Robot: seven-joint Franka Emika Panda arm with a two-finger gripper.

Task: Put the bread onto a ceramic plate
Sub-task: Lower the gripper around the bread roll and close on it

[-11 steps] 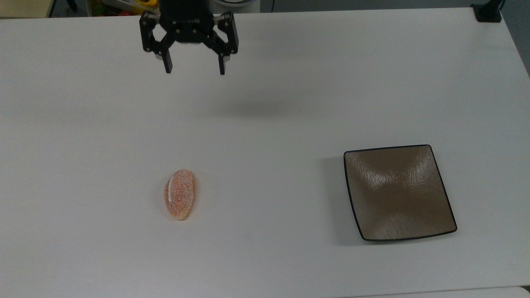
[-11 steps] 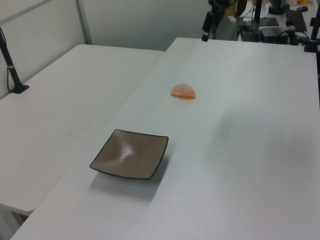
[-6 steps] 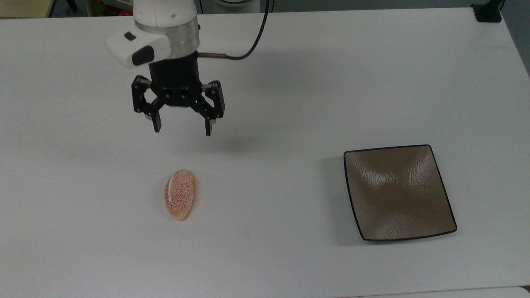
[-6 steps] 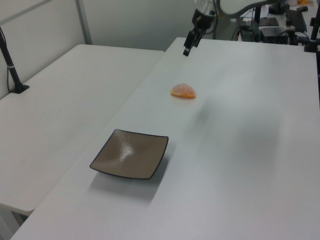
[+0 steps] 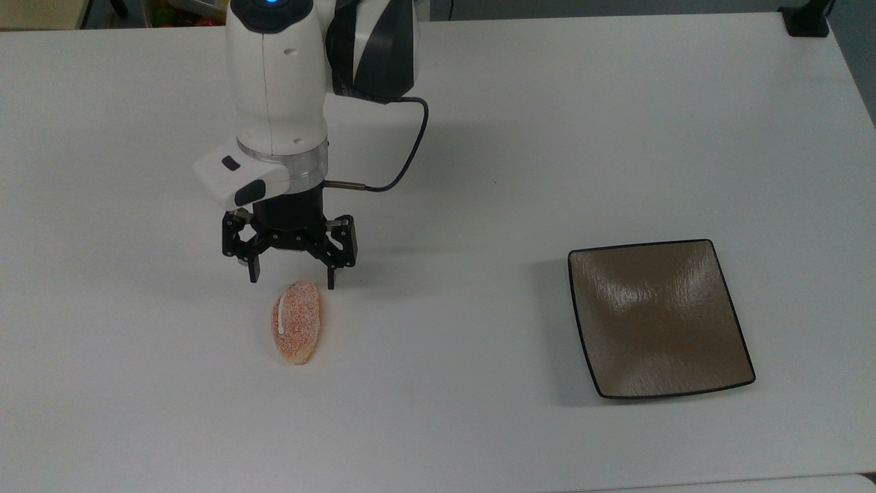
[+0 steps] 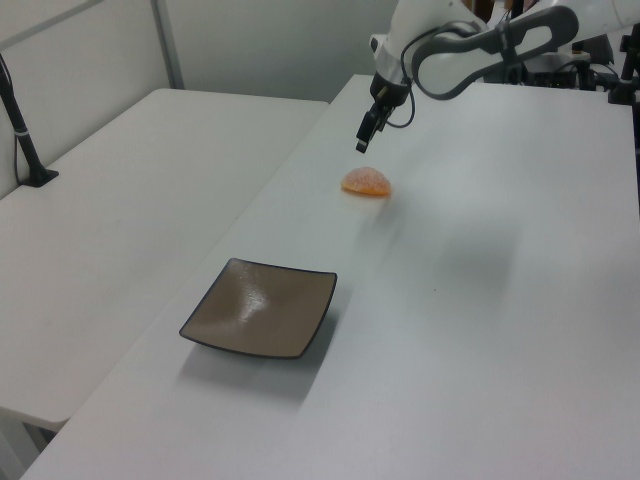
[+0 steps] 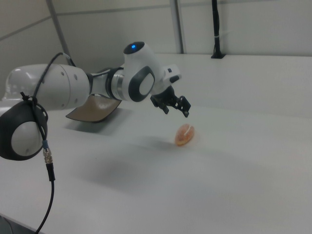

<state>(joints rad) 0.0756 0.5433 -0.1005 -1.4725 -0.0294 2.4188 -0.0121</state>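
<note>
Claw (image 5: 292, 282) spread wide, gripping nothing, hovering just above the bread's (image 5: 297, 321) upper end.
Bread flat on the white surface (image 5: 479, 171), left of centre in the top view; ceramic plate (image 5: 658, 319) well apart, lower right, bare.

Glossy, faintly textured ceramic plate (image 5: 660, 318); grainy, sugary-crusted bread (image 5: 297, 320); smooth matt white table (image 5: 547, 137); glossy white plastic arm (image 5: 277, 82).

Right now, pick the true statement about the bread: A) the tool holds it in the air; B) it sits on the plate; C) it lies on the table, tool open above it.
C: the bread lies on the white table, with the open tool just above it and the plate apart.
</note>
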